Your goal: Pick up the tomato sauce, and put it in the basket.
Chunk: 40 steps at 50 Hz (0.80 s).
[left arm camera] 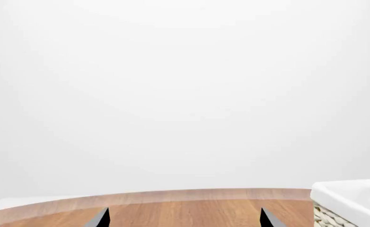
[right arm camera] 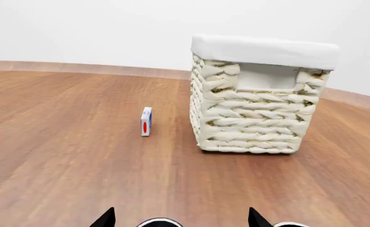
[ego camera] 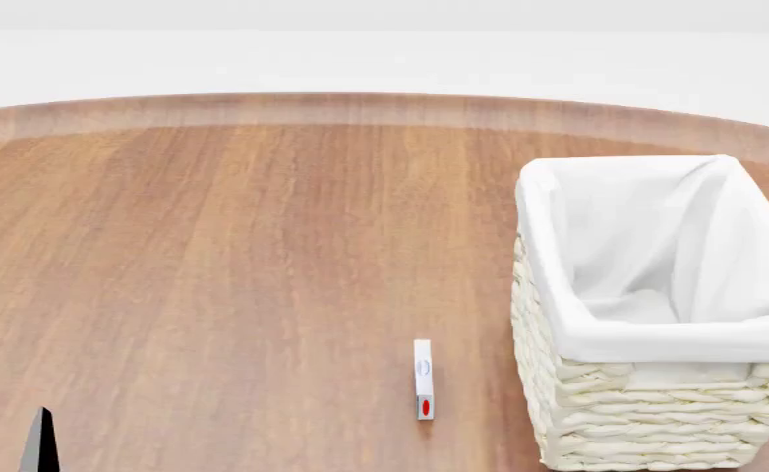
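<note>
Tomato sauce was not in view anywhere; best to look around for it before reaching. Table (ego camera: 227, 246) held the basket (ego camera: 647, 393) with a small white box (ego camera: 423, 379) near it. Left gripper (left arm camera: 181, 220) and right gripper (right arm camera: 180, 220) both gaped wide, holding nothing.

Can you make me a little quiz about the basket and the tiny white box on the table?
1. True or false: the small white box lies inside the basket.
2. What lines the basket? A) white cloth B) blue paper C) nothing
3. Fill in: the fingertips of the left gripper stand ____ (apart or together).
Key: 1 false, it stands on the wooden table beside the basket. 2 A. 3 apart.
</note>
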### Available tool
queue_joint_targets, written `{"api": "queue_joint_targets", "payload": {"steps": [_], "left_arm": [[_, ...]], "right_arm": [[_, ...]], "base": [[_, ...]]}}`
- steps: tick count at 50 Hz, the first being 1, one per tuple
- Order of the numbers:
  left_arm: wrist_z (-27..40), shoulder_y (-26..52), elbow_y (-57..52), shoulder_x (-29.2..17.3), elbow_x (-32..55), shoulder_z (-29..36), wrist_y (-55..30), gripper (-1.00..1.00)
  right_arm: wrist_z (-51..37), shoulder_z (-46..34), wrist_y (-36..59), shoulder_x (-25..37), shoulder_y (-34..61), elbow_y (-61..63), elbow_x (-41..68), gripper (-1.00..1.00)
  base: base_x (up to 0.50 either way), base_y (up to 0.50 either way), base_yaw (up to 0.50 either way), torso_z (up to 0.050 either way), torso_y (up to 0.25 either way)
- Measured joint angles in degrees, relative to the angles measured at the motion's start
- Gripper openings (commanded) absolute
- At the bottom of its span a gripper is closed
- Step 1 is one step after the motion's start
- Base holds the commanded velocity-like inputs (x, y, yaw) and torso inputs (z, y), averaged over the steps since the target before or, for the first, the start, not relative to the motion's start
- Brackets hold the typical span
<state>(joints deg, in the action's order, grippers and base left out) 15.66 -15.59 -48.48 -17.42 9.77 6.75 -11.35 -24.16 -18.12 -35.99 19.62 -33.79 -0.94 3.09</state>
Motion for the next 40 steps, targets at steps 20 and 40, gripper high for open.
{"api": "queue_joint_targets", "payload": {"steps": [20, 40], "left_arm": [[0.69, 0.16, 0.60, -0.69, 0.61, 0.24, 0.33, 1.00], [1.22, -0.01, 1.60, -1.13, 1.17, 0.55, 1.42, 1.00]], "right_arm": [[0.50, -1.27, 0.09, -0.48, 2.23, -4.09, 0.57, 1.00], [1.84, -2.76, -0.08, -1.20, 5.13, -9.56, 1.77, 1.00]], "base": [[0.00, 0.00, 0.00, 0.000, 0.000], [0.00, 0.00, 0.00, 0.000, 0.000]]}}
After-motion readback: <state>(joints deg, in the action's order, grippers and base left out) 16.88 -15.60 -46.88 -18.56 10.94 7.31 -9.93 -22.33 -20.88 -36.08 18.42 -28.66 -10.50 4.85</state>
